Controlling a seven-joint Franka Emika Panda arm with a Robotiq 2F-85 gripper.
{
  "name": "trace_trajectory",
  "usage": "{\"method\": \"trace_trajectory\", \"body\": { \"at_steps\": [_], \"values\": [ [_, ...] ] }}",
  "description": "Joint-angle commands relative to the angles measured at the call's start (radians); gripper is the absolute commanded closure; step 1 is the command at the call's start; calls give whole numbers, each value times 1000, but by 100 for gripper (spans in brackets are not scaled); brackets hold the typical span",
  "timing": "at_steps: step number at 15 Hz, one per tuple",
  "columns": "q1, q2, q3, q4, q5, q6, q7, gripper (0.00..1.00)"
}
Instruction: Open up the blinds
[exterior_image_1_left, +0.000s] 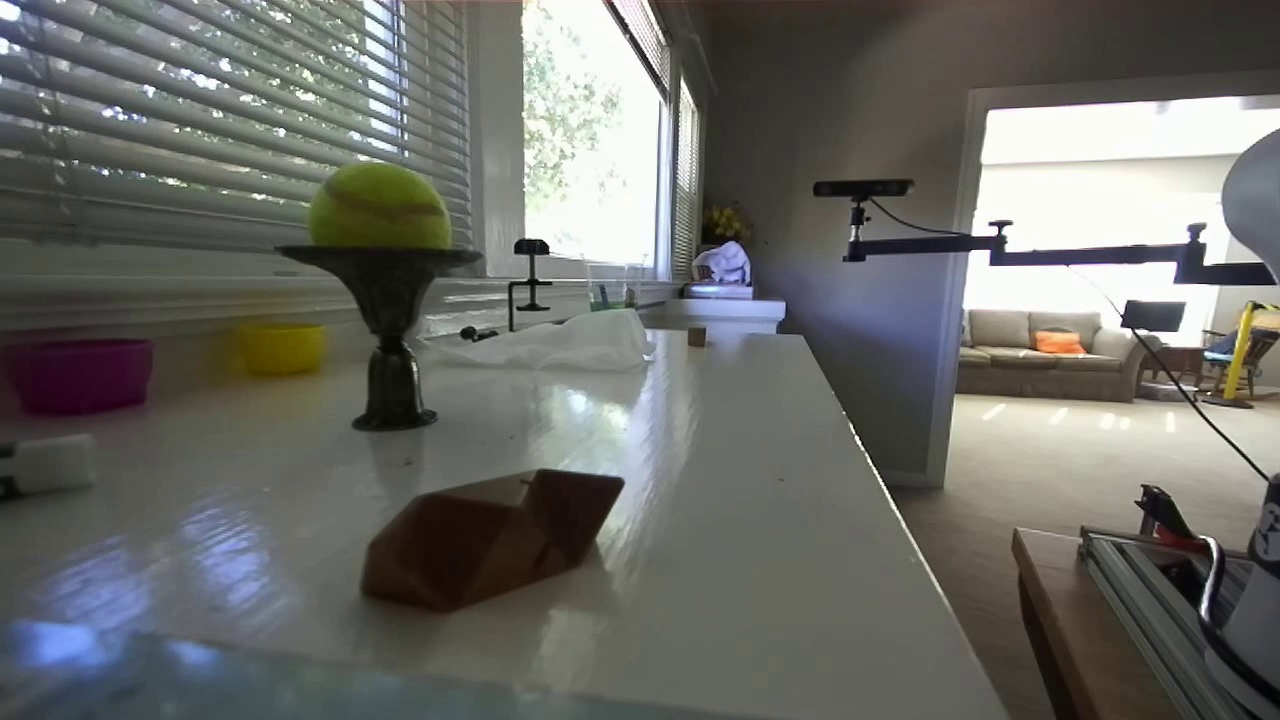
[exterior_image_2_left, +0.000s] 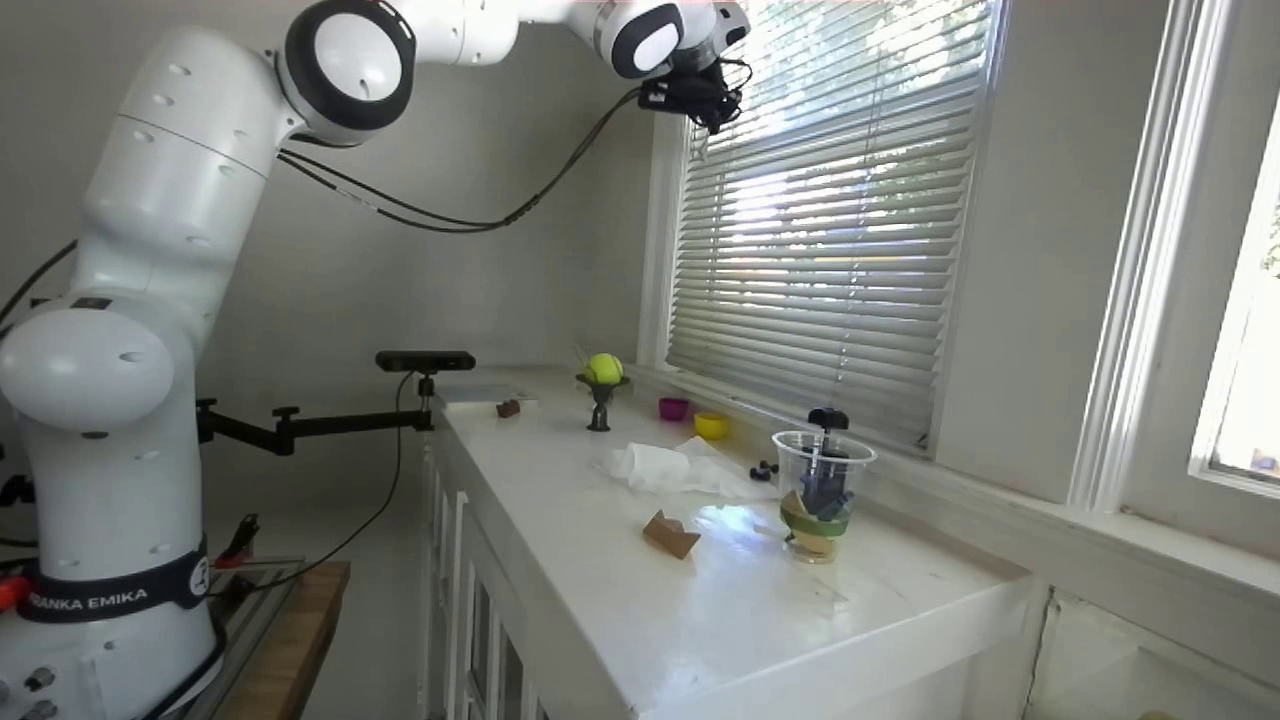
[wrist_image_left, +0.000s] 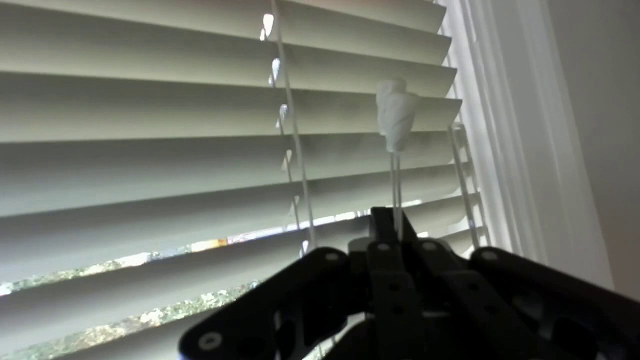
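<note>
The white horizontal-slat blinds (exterior_image_1_left: 230, 130) hang over the window and show in both exterior views, (exterior_image_2_left: 810, 300) tilted with light coming between the slats. In the wrist view the blinds (wrist_image_left: 150, 115) fill most of the picture. Two thin pull cords (wrist_image_left: 395, 175) with white tassels (wrist_image_left: 396, 112) at their ends run into my gripper (wrist_image_left: 389, 215). The fingers are shut on the cords. In an exterior view my gripper (exterior_image_2_left: 712, 125) is high up, in front of the blinds' far side edge. The cords beyond the fingers show in the wrist view.
Below is a white countertop (exterior_image_2_left: 560, 480) with a tennis ball (exterior_image_2_left: 604, 369) on a dark stand, purple (exterior_image_2_left: 673, 409) and yellow (exterior_image_2_left: 711, 426) cups, a plastic cup (exterior_image_2_left: 820, 500) and crumpled white cloth (exterior_image_2_left: 655, 467). A clear rod (wrist_image_left: 465, 185) hangs near the window frame (wrist_image_left: 530, 150).
</note>
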Motion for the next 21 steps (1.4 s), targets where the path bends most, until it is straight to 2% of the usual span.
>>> {"method": "trace_trajectory", "body": {
  "at_steps": [1,2,3,9,17,21],
  "values": [
    [14,-146,-7,-240,11,81,41,100],
    [14,-171,-3,-280,17,99,42,100],
    [5,-71,1,-121,0,56,25,100],
    [5,-81,2,-136,0,61,25,100],
    [4,-125,-24,-327,-19,58,99,100],
    [8,-163,-45,-454,-58,51,182,100]
  ]
}}
